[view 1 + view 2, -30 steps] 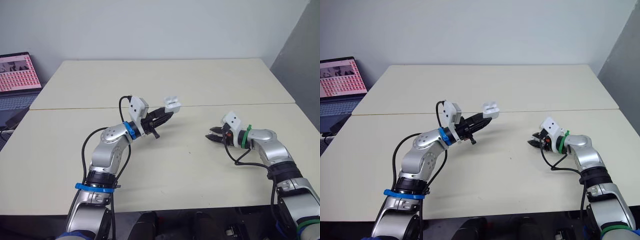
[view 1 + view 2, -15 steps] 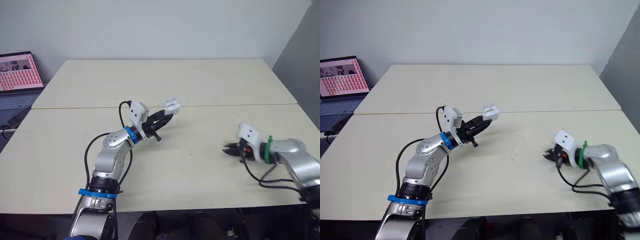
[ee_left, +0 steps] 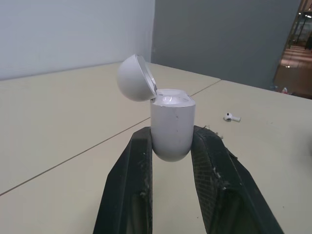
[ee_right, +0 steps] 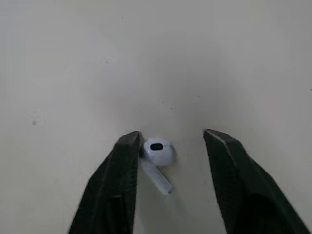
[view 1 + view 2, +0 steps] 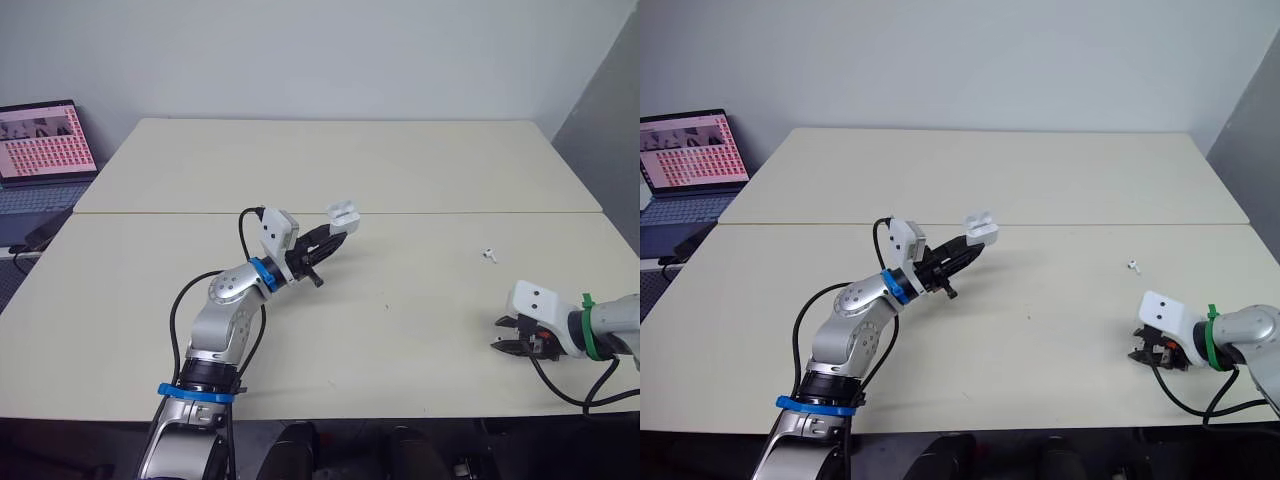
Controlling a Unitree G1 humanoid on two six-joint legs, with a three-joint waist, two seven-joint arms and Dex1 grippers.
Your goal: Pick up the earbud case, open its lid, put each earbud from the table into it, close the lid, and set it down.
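Right gripper (image 4: 173,134) is lowered with fingers apart, straddling one earbud (image 4: 157,152) lying off-centre, close against one finger, its stem running back toward the wrist. Left gripper (image 3: 173,130) clamps the open-lidded case (image 3: 171,124).

Case (image 3: 170,131) and lid (image 3: 134,78): smooth white plastic with a soft sheen; earbud (image 4: 157,152): glossier white plastic with a small dark opening. Fingers (image 3: 214,180) of the left hand (image 3: 171,140): black, matt, plastic or rubber, can't tell which, with rough edges scuffed whitish; the right hand (image 4: 173,135) has the same black matt fingers, which look smoother. Table (image 5: 400,170): matt cream top, smooth, laminate-looking, with a few tiny dark specks.
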